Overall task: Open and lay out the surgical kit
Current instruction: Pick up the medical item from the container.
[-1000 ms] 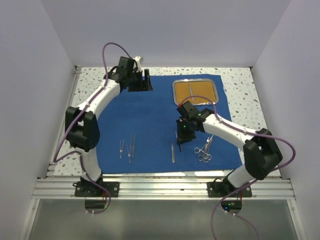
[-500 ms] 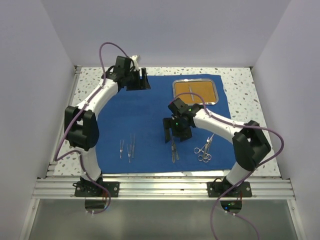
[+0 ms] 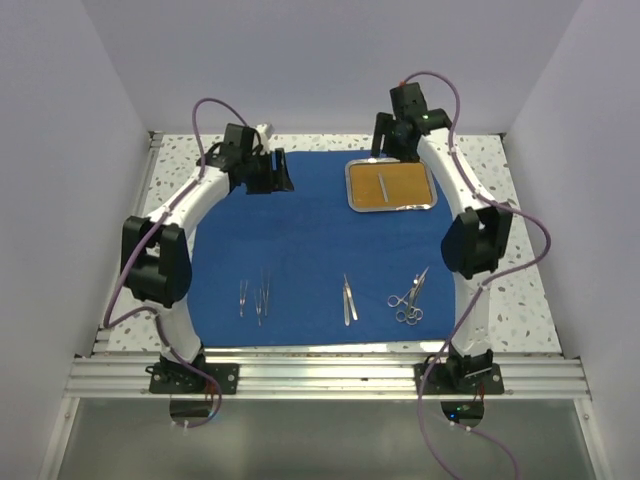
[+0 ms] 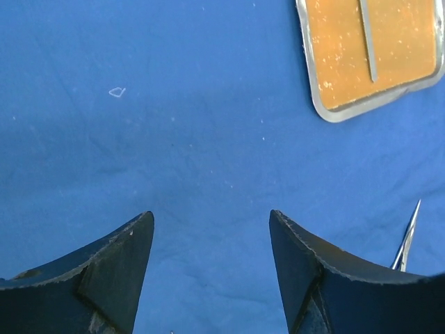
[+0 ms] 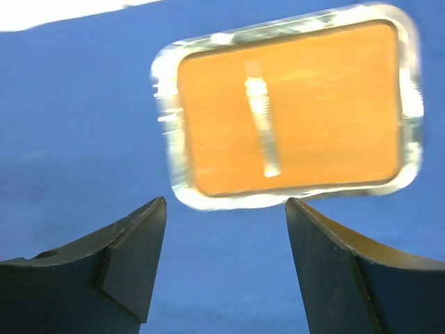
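Observation:
The royal-blue cloth [image 3: 310, 235] lies spread flat on the table. On its far right stands the steel tray [image 3: 352, 188] with an orange-brown inside and one thin silver instrument [image 3: 383, 185] in it. Near the front edge lie tweezers [image 3: 243, 297], a second thin pair [image 3: 264, 290], forceps [image 3: 348, 298] and ring-handled scissors [image 3: 408, 298]. My left gripper [image 3: 278, 170] hovers open over the cloth's far left [image 4: 208, 139], empty. My right gripper [image 3: 386, 138] is open and empty behind the tray [image 5: 167, 125], looking down on the instrument [image 5: 261, 125] inside.
Speckled tabletop [image 3: 480, 170] borders the cloth on both sides and at the back. White walls close in on the left, the right and the far side. A metal rail [image 3: 320, 375] runs along the near edge. A silver tip [image 4: 407, 240] shows at the left wrist view's lower right.
My right gripper opened and left the forceps on the near middle of the cloth, then swung far back to the tray. The left arm drifted slightly left.

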Tool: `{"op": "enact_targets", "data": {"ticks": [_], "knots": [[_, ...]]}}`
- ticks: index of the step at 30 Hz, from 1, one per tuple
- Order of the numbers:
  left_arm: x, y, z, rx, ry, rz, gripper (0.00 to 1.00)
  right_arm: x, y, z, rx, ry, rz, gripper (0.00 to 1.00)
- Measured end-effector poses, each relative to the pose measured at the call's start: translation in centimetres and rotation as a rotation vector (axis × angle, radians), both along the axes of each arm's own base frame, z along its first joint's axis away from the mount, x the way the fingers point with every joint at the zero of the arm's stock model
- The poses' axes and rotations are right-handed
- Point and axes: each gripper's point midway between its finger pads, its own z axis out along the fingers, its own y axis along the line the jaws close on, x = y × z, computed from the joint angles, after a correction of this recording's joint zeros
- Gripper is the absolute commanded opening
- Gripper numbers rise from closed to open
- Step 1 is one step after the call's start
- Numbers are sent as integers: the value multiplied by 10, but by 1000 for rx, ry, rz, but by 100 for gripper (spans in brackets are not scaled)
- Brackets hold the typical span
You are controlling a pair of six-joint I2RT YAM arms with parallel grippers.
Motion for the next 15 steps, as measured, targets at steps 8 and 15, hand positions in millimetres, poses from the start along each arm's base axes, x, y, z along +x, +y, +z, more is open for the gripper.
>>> {"op": "enact_targets", "data": {"ticks": [8, 15], "knots": [[-26, 2, -4, -16, 32, -17, 70, 35, -34, -126, -148, 213, -56, 63], [-34, 3, -13, -18, 62, -19, 70, 51, -32, -159, -176, 232, -39, 60]]}}
